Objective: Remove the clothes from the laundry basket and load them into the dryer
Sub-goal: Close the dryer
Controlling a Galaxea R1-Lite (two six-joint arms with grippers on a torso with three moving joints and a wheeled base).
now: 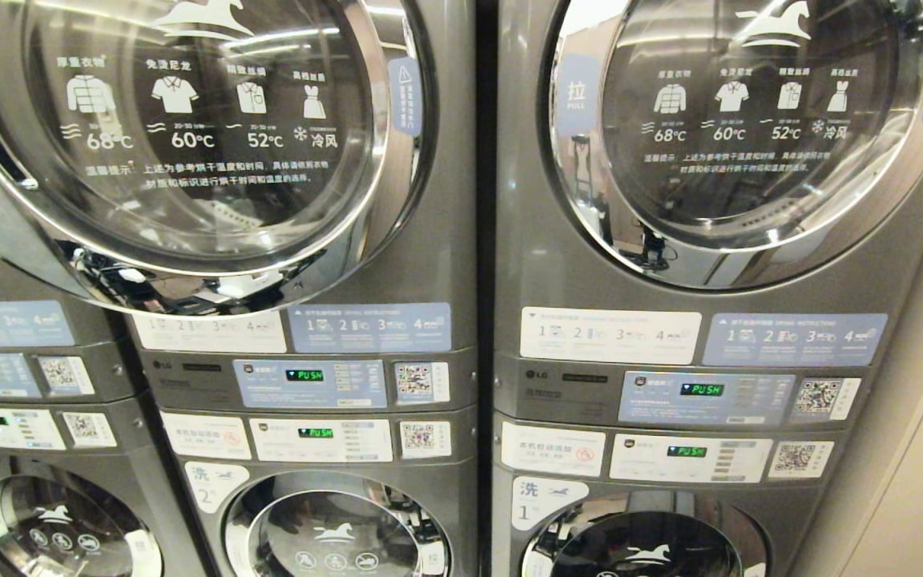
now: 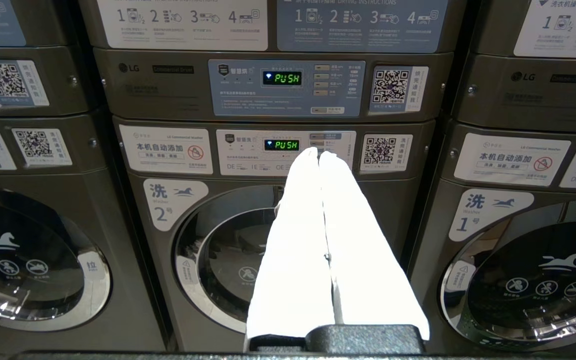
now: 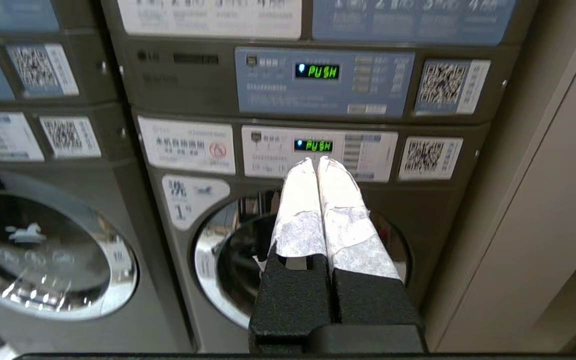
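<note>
Both dryer doors (image 1: 181, 136) cut off at top edge

My head camera sits close to the stacked machines, facing two round dryer doors (image 1: 189, 136) with the control panels (image 1: 309, 383) beneath them. My left wrist camera looks level past its fingers at washer 2 (image 2: 228, 260); my right wrist camera faces washer 1 (image 3: 268, 260) beside the beige wall (image 3: 543, 225). All three share the PUSH-display panel rows.
</note>
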